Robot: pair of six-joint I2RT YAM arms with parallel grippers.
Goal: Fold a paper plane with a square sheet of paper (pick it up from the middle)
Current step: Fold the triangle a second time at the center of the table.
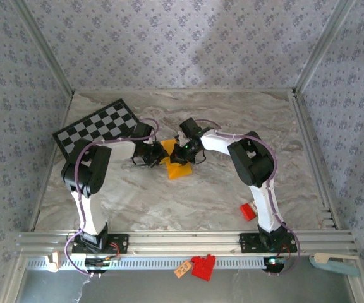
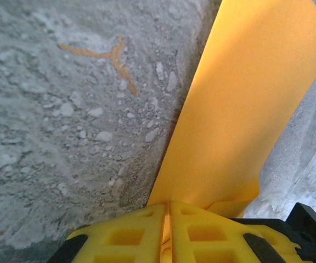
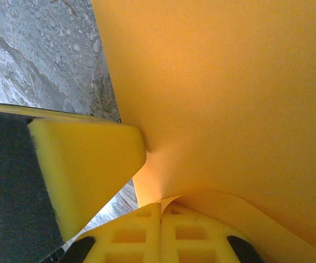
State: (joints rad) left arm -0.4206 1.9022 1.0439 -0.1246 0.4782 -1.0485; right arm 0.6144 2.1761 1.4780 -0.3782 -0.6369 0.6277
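Observation:
The orange-yellow square sheet of paper [image 1: 176, 165] is at the table's middle, bent, with its lower part resting on the marble. My left gripper [image 1: 153, 154] comes at it from the left and my right gripper [image 1: 186, 151] from the right, and they almost meet. In the left wrist view the left gripper [image 2: 168, 206] is shut on the paper's [image 2: 240, 109] edge. In the right wrist view the right gripper [image 3: 161, 207] is shut on a curled edge of the paper [image 3: 229, 93], with a yellow finger [image 3: 86, 164] of the left gripper close by. No paper plane shape can be made out.
A black-and-white checkered board [image 1: 97, 129] lies at the back left, close behind the left arm. A small red block [image 1: 248, 211] sits beside the right arm's base. Red pieces [image 1: 202, 266] and a tag lie below the front rail. Metal rails border the table.

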